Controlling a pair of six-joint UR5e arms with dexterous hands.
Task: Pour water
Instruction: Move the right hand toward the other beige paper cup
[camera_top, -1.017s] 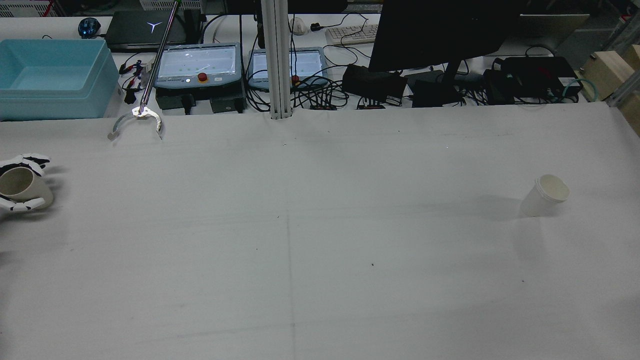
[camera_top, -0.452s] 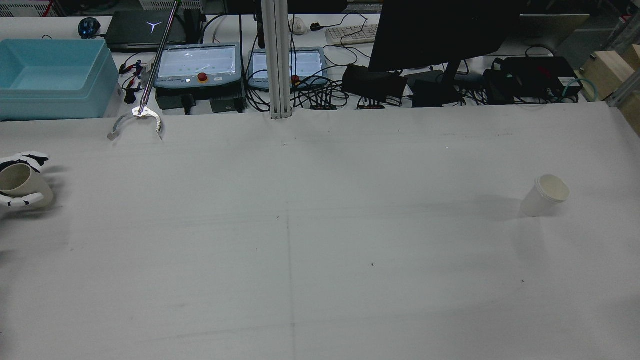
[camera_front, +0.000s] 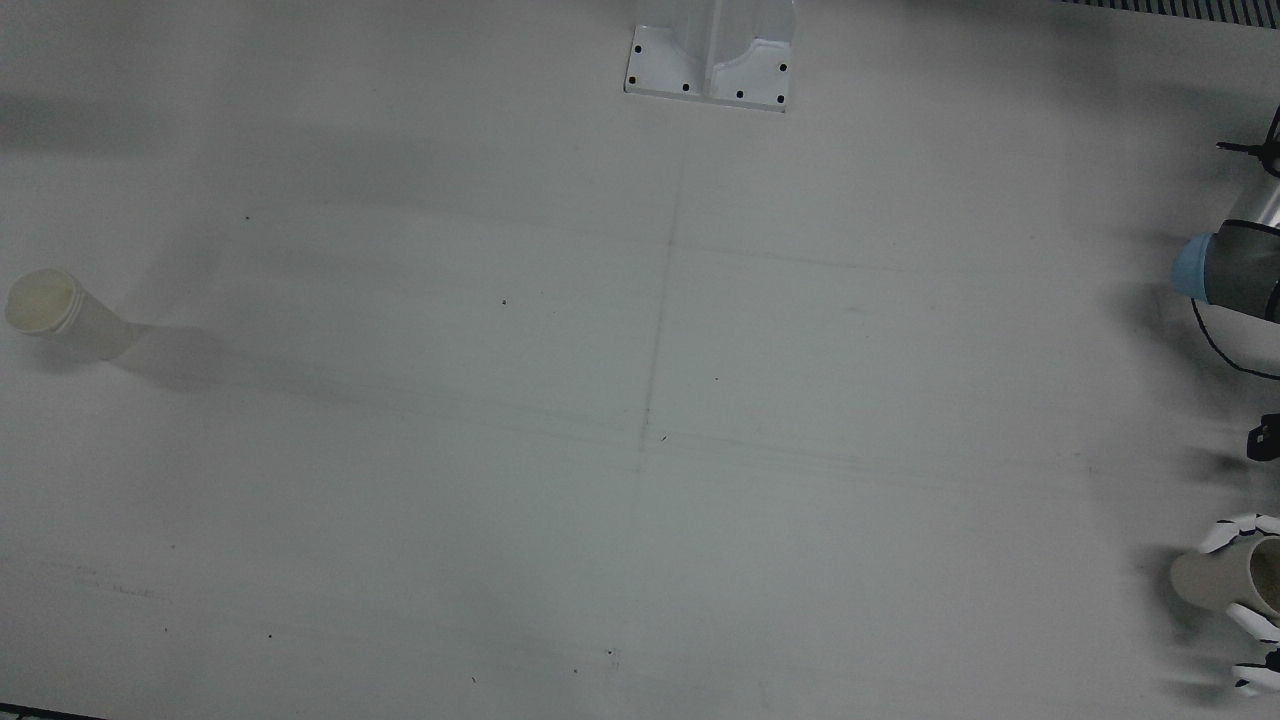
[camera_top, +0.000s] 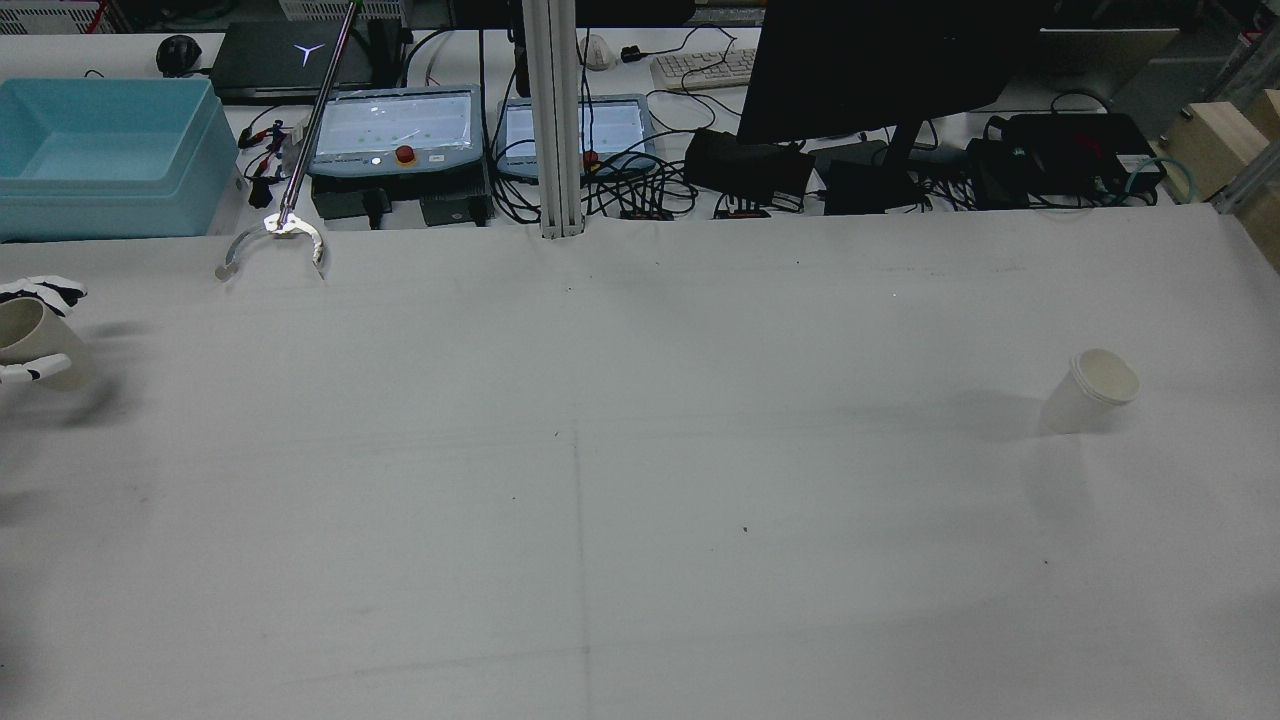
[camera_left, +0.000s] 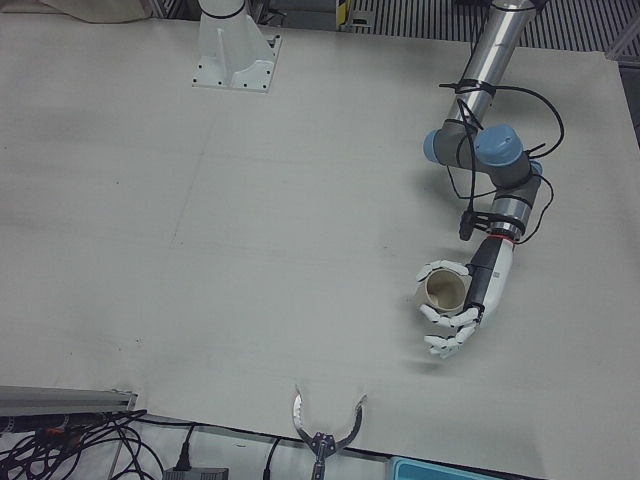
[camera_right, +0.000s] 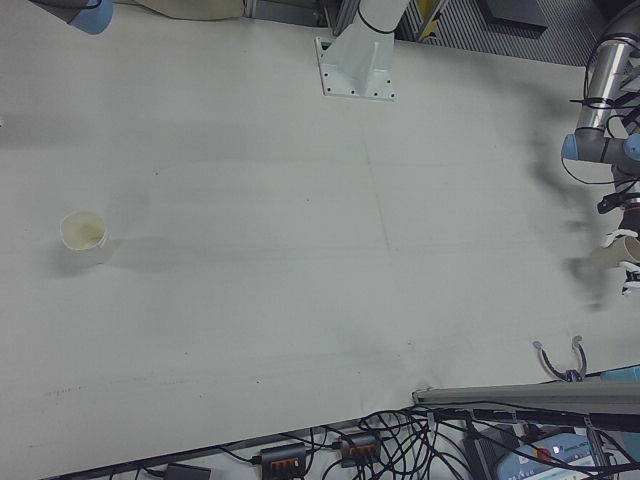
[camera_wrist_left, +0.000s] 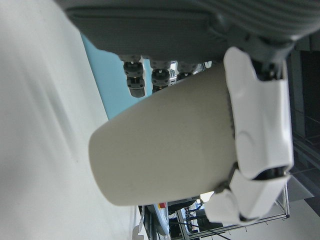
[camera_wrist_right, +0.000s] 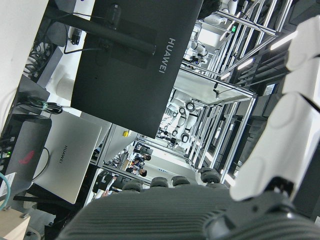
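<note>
**Op A:** I've got the left hand (camera_left: 455, 312) wrapped round the beige cup (camera_left: 444, 290), fingers closed on its wall, and by its shadow I judge it lifted clear of the table (camera_left: 250, 220).

**Op B:** And your right?

**Op A:** Its camera shows fingers parted on nothing, so open.

**Op B:** Target?

**Op A:** The white cup (camera_top: 1090, 390) stands upright, well apart, on the far right side. I reckon we're at the carry stage; next I must cross the table level, then tip over its mouth.
</note>
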